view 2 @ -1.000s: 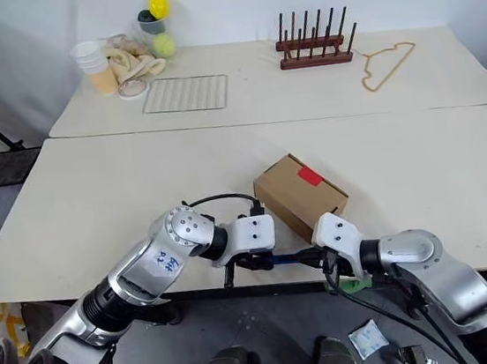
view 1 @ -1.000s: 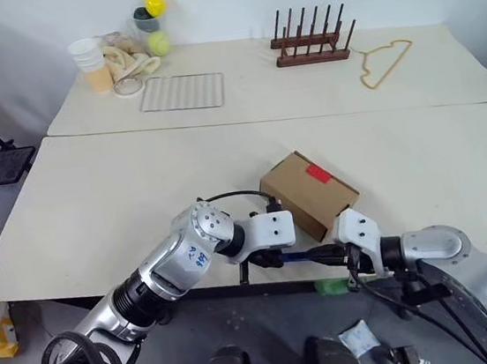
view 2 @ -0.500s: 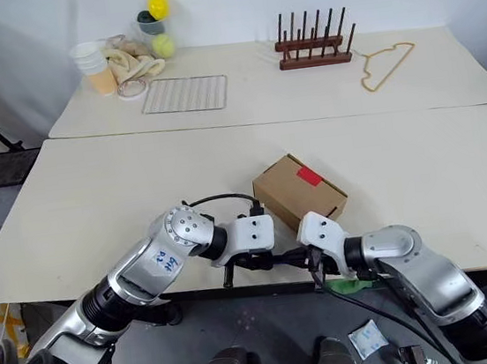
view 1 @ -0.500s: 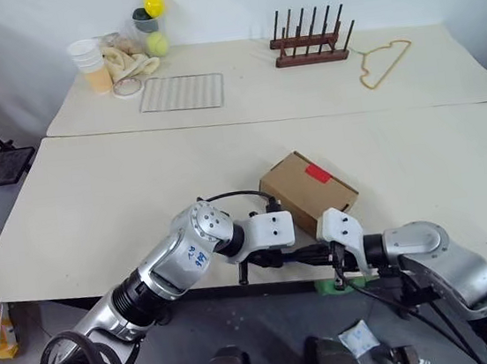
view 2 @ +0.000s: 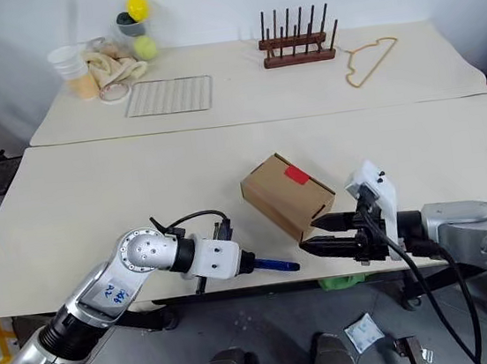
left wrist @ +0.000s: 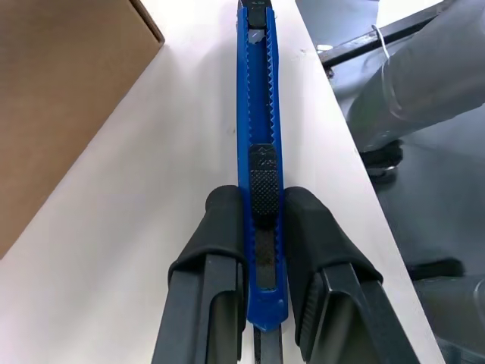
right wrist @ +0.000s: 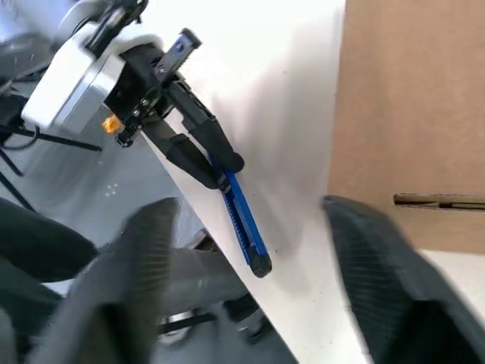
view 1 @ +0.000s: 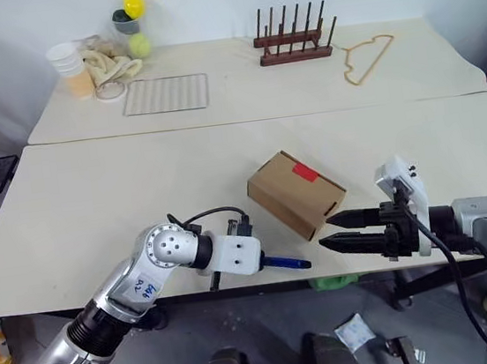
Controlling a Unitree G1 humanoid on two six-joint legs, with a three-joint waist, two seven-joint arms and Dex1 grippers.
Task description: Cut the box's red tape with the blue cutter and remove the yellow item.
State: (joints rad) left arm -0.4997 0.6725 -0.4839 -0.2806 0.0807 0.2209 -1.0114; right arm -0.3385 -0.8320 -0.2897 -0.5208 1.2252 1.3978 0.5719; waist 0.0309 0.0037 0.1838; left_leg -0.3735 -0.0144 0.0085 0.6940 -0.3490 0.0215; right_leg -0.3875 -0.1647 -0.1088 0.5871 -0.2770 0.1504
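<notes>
The brown box [view 1: 294,195] lies closed on the near table, with the red tape [view 1: 304,172] across its lid edge. My left gripper [view 1: 260,262] is shut on the blue cutter [view 1: 286,264] at the table's front edge, just left of and in front of the box. Its pads [left wrist: 224,227] pinch the cutter [left wrist: 259,114] near the slider, and the blade end points toward the box corner [left wrist: 68,83]. My right gripper [view 1: 325,231] is open and hovers beside the box's near right corner, apart from the cutter [right wrist: 244,220]. The yellow item is in view.
On the back table are a wire rack [view 1: 166,94], a wooden peg rack [view 1: 291,41], a hanger [view 1: 368,56], cups [view 1: 65,69], a tennis ball [view 1: 139,44] and a yellow ball on a dark container [view 1: 132,2]. The table's front edge [view 1: 106,296] runs just below both grippers.
My right gripper has let go of the cutter, opened, and pulled away up and to the right. The left gripper keeps the cutter and has shifted slightly left. The camera view has shifted.
</notes>
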